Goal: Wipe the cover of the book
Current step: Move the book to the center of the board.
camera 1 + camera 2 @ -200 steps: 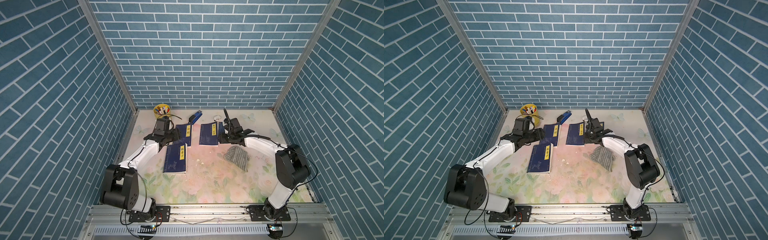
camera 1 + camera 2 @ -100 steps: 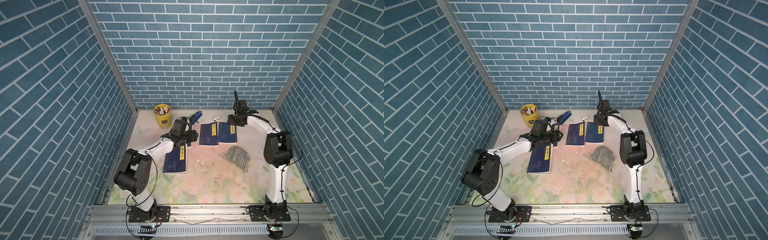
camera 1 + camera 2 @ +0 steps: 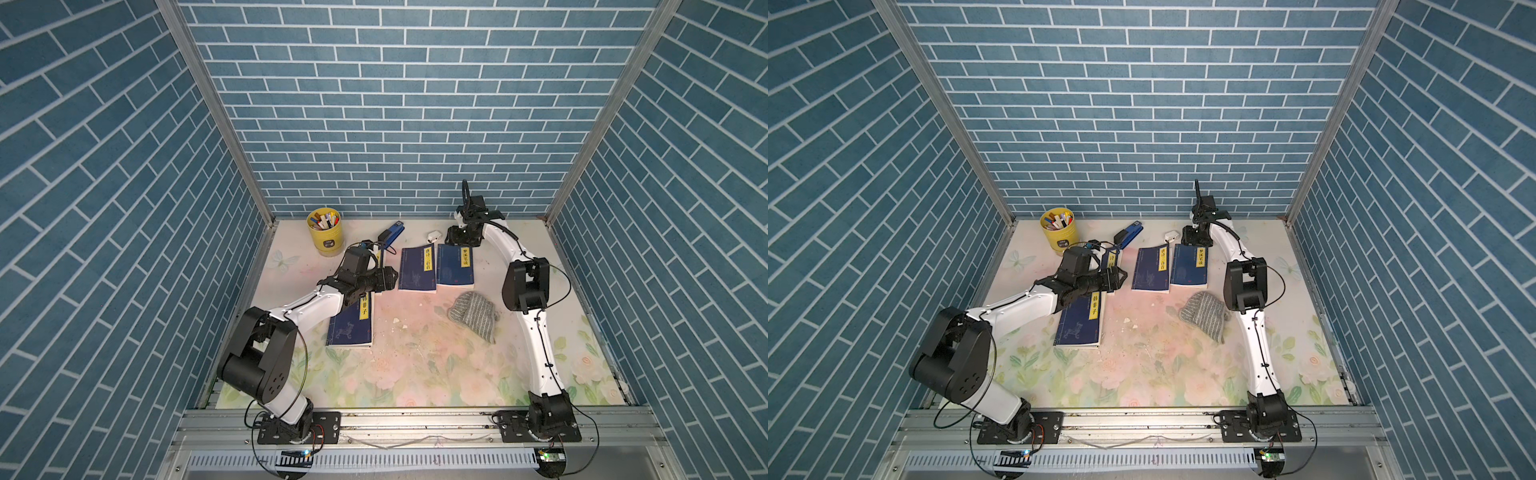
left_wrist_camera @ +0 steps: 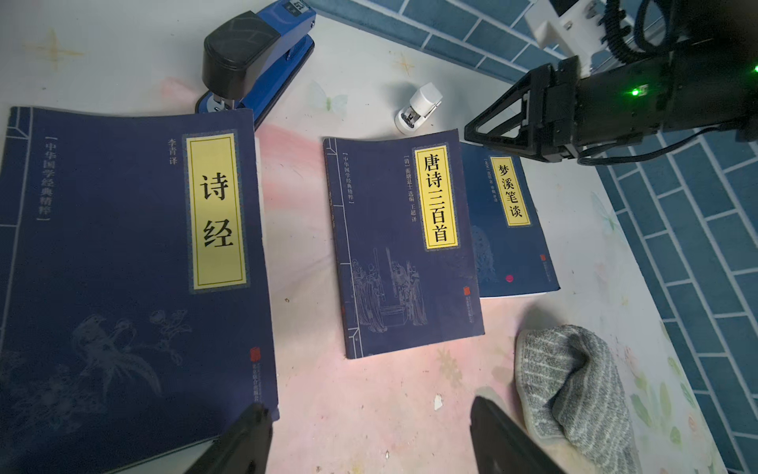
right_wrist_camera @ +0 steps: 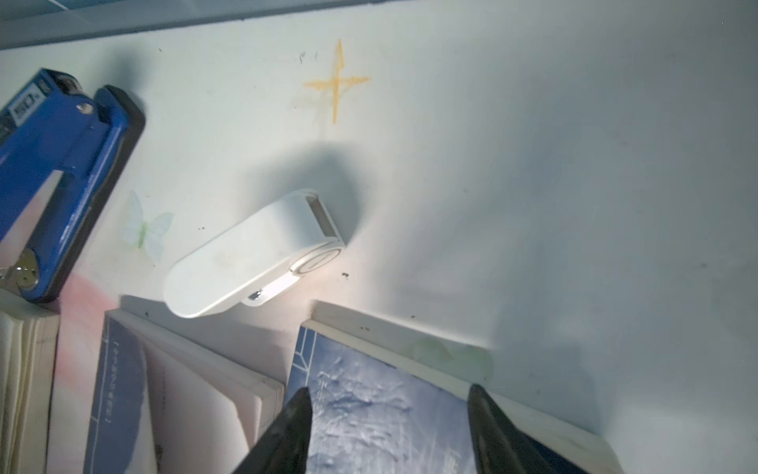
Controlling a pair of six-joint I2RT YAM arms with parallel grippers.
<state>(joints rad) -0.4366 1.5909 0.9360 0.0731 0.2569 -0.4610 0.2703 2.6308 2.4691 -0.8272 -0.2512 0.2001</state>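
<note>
- Cloth (image 3: 473,316): grey and striped, crumpled in a heap on the table (image 3: 415,365). It lies near and right of the row of books, just nearer than the right book, and neither arm touches it. It looks soft, light and limp. Best pinched at a raised fold on top, so that a wad hangs below for wiping.
- Right book (image 3: 455,267): dark blue paperback with a yellow title strip, closed and flat at the far right, close against the middle book (image 3: 417,269). It looks thin and light, with a bendable, fairly slick cover. It would likely slide under a wipe unless pinned at an edge.
- Left book (image 4: 123,266) and near book (image 3: 351,328): same kind, both partly under the left arm.
- Right gripper (image 5: 389,392): jaws apart over the far edge of the right book. Whether they touch it cannot be told.
- Left gripper (image 4: 367,406): jaws wide apart and empty, above bare table between the left book and the cloth.
- Wiping: apparently not begun.
</note>
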